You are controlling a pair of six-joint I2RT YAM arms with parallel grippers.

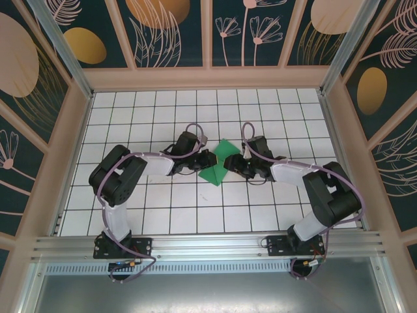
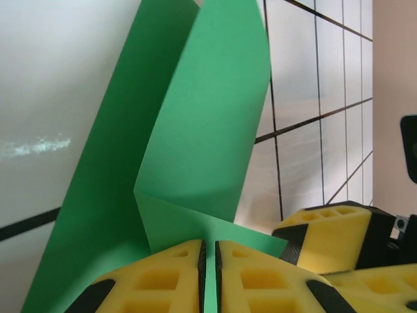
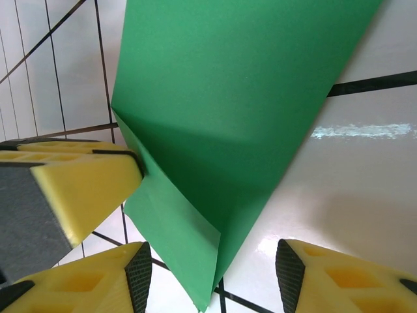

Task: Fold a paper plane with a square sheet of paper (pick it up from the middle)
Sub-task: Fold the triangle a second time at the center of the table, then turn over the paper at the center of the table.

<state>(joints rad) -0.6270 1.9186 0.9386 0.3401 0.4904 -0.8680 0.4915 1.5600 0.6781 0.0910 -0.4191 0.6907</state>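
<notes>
Top view: I am looking down on the white tiled desk (image 1: pixel 163 215). The sheet of paper (image 1: pixel 218 163), green and folded into angled flaps, is sitting near the middle of it. The left arm (image 1: pixel 124 176) is reaching in at the sheet's left side and the right arm (image 1: pixel 326 189) at its right side. From here I cannot tell how much of the sheet is touching the desk.

Left wrist view: the left jaws are pressing together on the sheet (image 2: pixel 195 130). Their 2 yellow left pads (image 2: pixel 163 280) are leaving only a thin slit, and a creased green edge is running into it. Beyond that grip, 2 flaps are standing up and away from the crease. A yellow pad of the right jaws is showing just right of the sheet's lower corner.

Right wrist view: the right jaws are standing well open and gripping nothing. The 2 right pads (image 3: pixel 98 280) are sitting apart on either side of the sheet's (image 3: pixel 247 98) lower tip. At the sheet's left edge, a pad of the left jaws (image 3: pixel 85 182) is touching the crease.
</notes>
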